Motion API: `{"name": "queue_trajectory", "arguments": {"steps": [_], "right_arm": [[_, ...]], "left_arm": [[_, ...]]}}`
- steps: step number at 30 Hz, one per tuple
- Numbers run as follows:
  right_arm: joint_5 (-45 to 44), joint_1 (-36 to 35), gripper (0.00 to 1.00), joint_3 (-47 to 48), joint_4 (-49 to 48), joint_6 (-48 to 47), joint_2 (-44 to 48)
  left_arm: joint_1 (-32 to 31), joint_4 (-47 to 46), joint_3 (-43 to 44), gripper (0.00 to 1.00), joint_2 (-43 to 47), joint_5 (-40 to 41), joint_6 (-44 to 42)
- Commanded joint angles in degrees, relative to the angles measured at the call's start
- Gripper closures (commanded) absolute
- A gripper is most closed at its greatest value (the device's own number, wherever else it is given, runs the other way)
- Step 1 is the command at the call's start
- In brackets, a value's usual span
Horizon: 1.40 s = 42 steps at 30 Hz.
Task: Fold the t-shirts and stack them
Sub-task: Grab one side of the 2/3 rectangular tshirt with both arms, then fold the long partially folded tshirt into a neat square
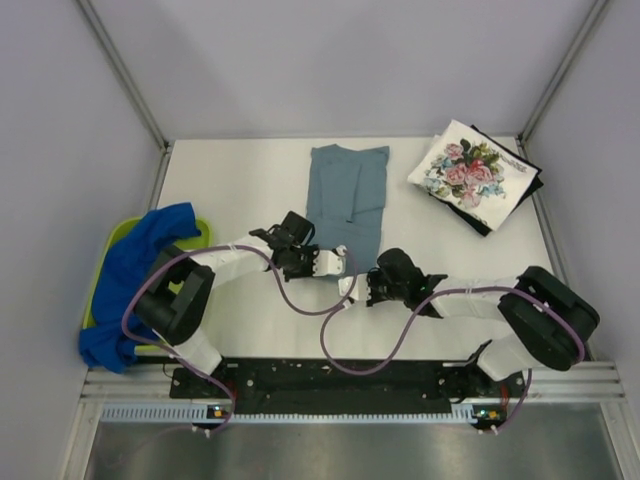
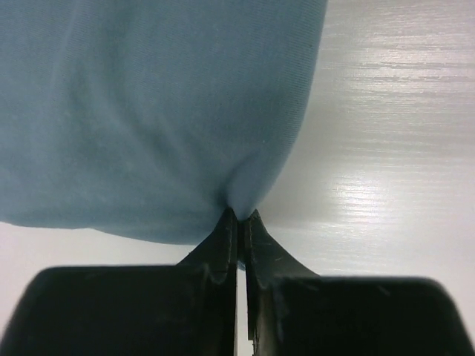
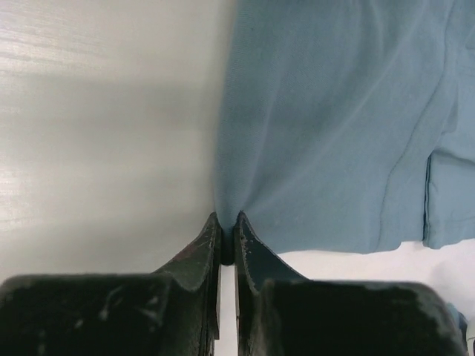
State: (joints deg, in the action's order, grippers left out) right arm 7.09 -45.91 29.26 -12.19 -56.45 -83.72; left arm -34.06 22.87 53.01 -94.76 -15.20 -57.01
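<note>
The grey-blue t-shirt [image 1: 347, 195] lies as a long folded strip at the table's middle. My left gripper [image 1: 336, 262] is shut on its near hem; in the left wrist view the fingertips [image 2: 239, 216] pinch the cloth [image 2: 148, 111]. My right gripper [image 1: 362, 284] is shut on the same near hem beside it; in the right wrist view its tips [image 3: 228, 219] pinch the cloth [image 3: 334, 126]. The floral white t-shirt [image 1: 468, 170] lies folded on the black t-shirt [image 1: 525, 192] at the back right. The royal blue t-shirt [image 1: 135, 270] is crumpled at the left.
A lime-green tray [image 1: 108, 240] sits at the table's left edge under the royal blue shirt, which hangs over the edge. Walls enclose the table on three sides. Both arms' cables loop near the front centre.
</note>
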Motion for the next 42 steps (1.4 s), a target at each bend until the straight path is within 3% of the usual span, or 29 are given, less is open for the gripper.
{"name": "queue_trajectory", "arguments": {"steps": [1, 6, 16, 21, 23, 26, 30, 36, 42], "right_arm": [[-0.9, -2.0, 1.0, 1.0, 5.4, 1.0, 3.8], [-2.7, -6.5, 1.0, 1.6, 15.8, 4.5, 11.7], [3.8, -16.3, 1.0, 9.1, 43.1, 17.1, 37.6], [8.1, -17.2, 1.0, 16.0, 49.2, 26.8, 41.8], [6.4, -17.2, 1.0, 18.1, 49.1, 30.0, 42.2], [1.5, -15.4, 1.0, 19.6, 47.7, 33.1, 41.8], [1.4, -5.6, 1.0, 17.9, 42.1, 36.1, 40.2], [9.2, 14.2, 1.0, 14.1, 29.1, 41.3, 32.7], [12.2, 21.9, 1.0, 13.3, 16.6, 42.7, 18.6]], "left_arm": [[0.1, 3.5, -1.2, 1.0, -1.0, 6.9, 3.1], [0.0, 14.5, -0.3, 1.0, 5.4, 7.8, 7.3], [-4.1, 45.0, 4.2, 1.0, 30.7, -4.3, 9.7], [-5.1, 50.8, 8.9, 1.0, 38.7, -9.4, 11.4], [-5.0, 50.1, 10.4, 1.0, 38.3, -8.8, 13.1], [-5.0, 43.4, 11.1, 1.0, 36.2, -0.9, 17.8], [-4.0, 35.0, 13.9, 1.0, 30.1, 8.1, 19.7], [3.2, 31.4, 24.1, 1.0, 15.4, 6.1, 20.6], [7.1, 29.7, 30.9, 1.0, 0.5, 4.9, 23.1]]}}
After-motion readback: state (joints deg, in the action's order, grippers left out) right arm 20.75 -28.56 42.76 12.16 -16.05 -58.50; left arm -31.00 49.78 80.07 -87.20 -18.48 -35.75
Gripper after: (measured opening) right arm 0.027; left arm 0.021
